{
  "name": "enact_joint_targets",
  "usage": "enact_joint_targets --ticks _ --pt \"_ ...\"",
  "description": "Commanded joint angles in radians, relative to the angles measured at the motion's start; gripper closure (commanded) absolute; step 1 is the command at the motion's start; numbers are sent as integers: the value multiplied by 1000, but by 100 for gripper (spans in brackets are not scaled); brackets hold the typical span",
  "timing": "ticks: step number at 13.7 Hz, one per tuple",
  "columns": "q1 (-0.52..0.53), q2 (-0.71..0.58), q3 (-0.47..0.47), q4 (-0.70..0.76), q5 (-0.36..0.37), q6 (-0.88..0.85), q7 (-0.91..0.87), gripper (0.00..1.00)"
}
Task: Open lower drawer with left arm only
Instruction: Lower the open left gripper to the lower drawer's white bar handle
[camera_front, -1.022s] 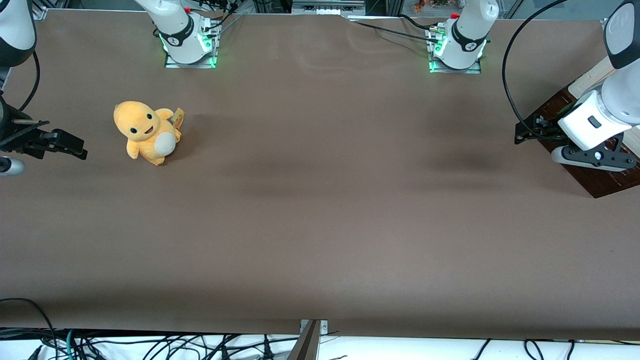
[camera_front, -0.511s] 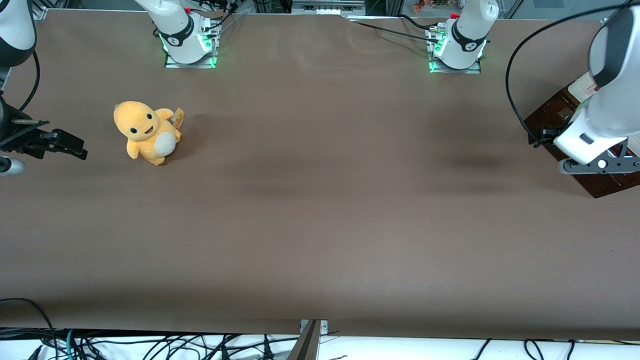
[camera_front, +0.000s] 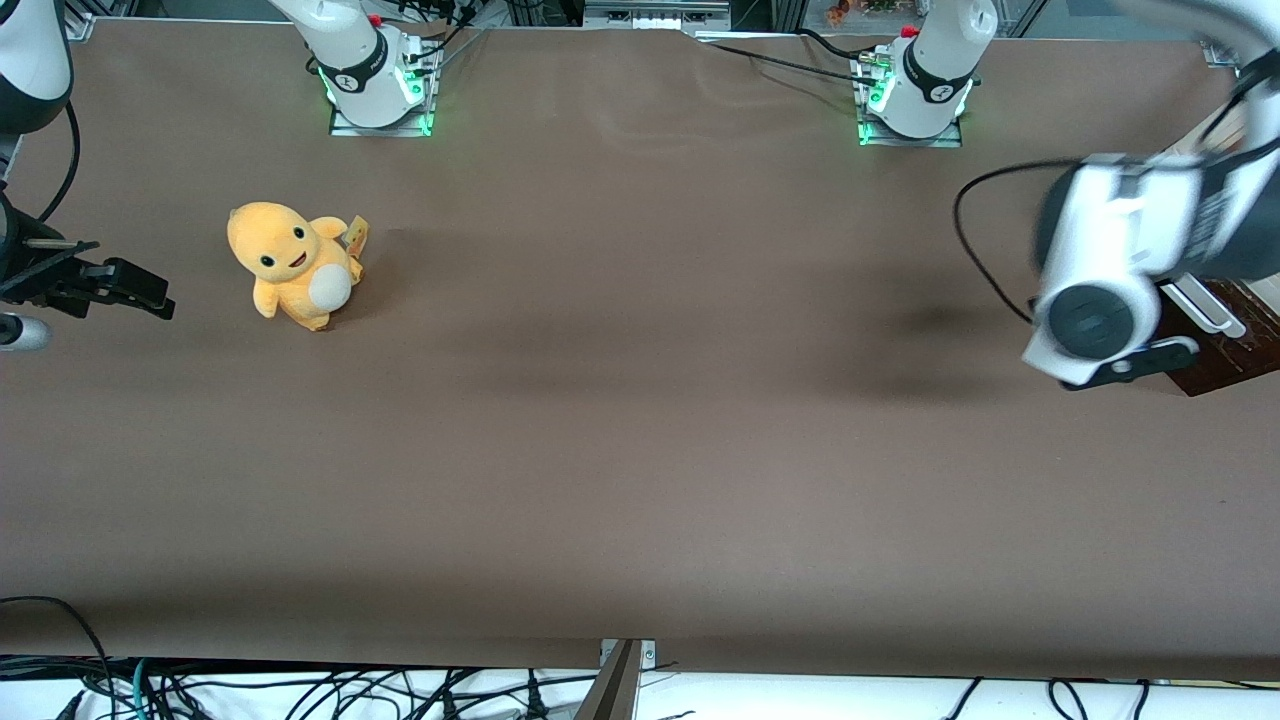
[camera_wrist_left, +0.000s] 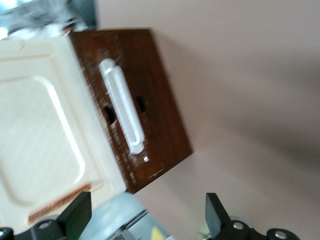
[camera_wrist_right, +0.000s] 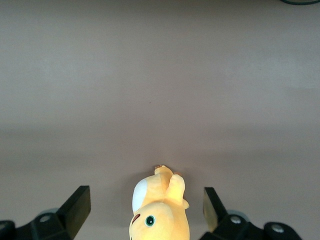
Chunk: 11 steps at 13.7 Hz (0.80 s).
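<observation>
On the brown tabletop (camera_front: 640, 450), a yellow plush toy (camera_front: 292, 264) sits well toward the parked arm's end, far from the small cabinet that anchors the scene at the working arm's end. There the left arm (camera_front: 1120, 270) hangs above the tabletop just beside that cabinet, its hand (camera_wrist_left: 145, 220) spread wide and holding nothing, both fingertips (camera_wrist_left: 76, 216) clear of the wood.

The lower drawer (camera_wrist_left: 135, 100) shows as a dark brown wooden front on the cabinet, beside the cream-white panelled surface (camera_wrist_left: 45, 130), and looks fully shut, no tray showing. Along that front runs a long white bar handle (camera_wrist_left: 122, 112), standing proud of the wood with dark gaps beneath it.

The bar is the obvious place to take hold: it looks rigid, smooth and possibly slick, so the fingers would do best closing across its middle, where a pull stays straight and the drawer is less likely to jam sideways. The cabinet itself appears small and light, and may slide on the tabletop if the drawer sticks.
</observation>
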<state>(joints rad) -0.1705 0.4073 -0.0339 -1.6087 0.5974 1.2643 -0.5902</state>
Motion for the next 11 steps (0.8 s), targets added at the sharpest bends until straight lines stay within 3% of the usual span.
enact_joint_targets --ticks 1,3,6,8,10,11 --pt "-38 109 5 21 73 -83 -188 0" --pt "-20 165 9 20 119 -173 -296 0" --pt "57 218 9 23 206 -188 -303 0" --pt "150 231 9 26 208 -90 -300 0" --pt "174 264 9 26 211 -40 -306 0" --pt "172 278 11 24 211 -42 -318 8"
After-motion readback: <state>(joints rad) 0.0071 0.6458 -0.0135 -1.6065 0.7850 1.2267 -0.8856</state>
